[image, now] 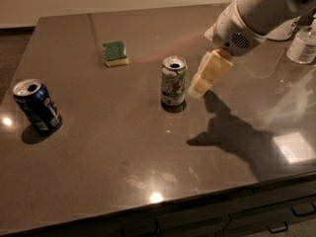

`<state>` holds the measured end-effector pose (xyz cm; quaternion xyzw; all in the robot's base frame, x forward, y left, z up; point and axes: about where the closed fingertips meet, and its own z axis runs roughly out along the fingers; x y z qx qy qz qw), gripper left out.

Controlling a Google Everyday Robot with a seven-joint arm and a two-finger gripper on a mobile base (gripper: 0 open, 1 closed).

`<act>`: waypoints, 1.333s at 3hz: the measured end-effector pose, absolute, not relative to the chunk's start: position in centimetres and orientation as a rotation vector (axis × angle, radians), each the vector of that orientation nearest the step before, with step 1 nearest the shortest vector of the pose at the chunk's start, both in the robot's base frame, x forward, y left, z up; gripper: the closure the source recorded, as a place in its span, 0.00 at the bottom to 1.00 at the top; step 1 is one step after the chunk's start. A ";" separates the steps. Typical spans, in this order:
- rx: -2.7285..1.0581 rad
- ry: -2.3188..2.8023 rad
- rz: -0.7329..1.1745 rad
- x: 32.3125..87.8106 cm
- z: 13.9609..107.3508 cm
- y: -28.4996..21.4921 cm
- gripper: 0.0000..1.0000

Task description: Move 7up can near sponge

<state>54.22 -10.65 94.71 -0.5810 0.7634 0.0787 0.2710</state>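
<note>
The 7up can stands upright near the middle of the dark table, white and silver with green markings and an open silver top. The sponge, green on top with a pale yellow base, lies behind it and to the left, well apart from the can. My gripper hangs from the white arm at the upper right, its pale fingers pointing down and left. It is just right of the can, close beside it and above the table top.
A dark blue soda can stands at the left edge of the table. A clear plastic bottle stands at the far right edge. The table's front edge runs along the bottom, with drawers below it.
</note>
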 end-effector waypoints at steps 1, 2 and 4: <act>-1.552 2.051 0.238 55.2 93.7 -8.7 0.00; -1.560 2.055 0.256 55.9 92.5 -7.1 0.00; -1.572 2.073 0.264 57.0 90.8 -5.9 0.17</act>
